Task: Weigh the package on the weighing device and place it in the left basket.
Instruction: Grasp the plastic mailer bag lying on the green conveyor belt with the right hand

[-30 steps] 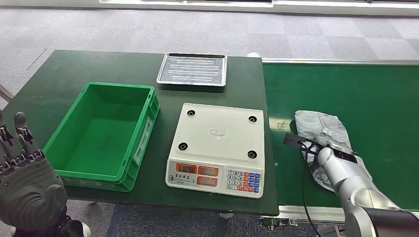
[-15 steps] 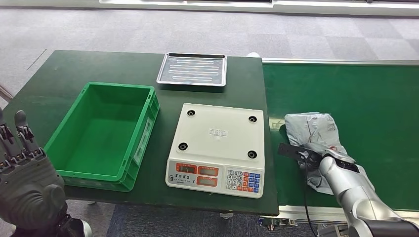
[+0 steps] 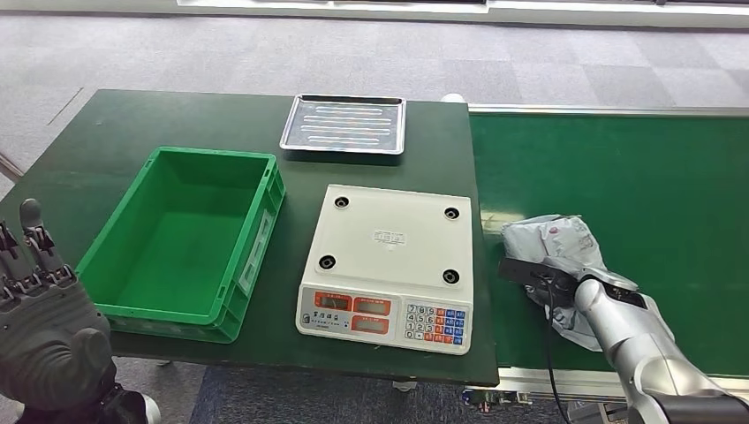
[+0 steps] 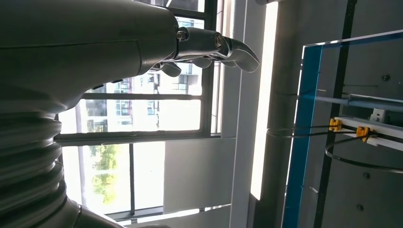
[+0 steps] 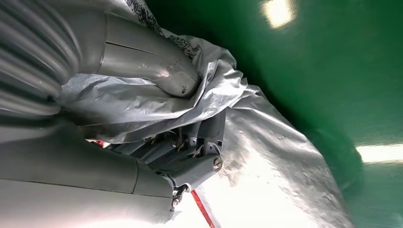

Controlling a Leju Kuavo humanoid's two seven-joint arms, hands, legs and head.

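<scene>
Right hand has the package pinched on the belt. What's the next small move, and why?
Probably lift the package and carry it left onto the scale. The right hand grips its crumpled wrap, the scale's platform is bare, and the package is on the green belt, not yet weighed.

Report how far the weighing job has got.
Done: the right hand grips the grey package, its thumb and fingers pressed into the wrap in the wrist view. In hand: the package is beside the scale, not on it. Left: weighing it, then placing it in the empty green basket. The left hand is raised, holding nothing.
</scene>
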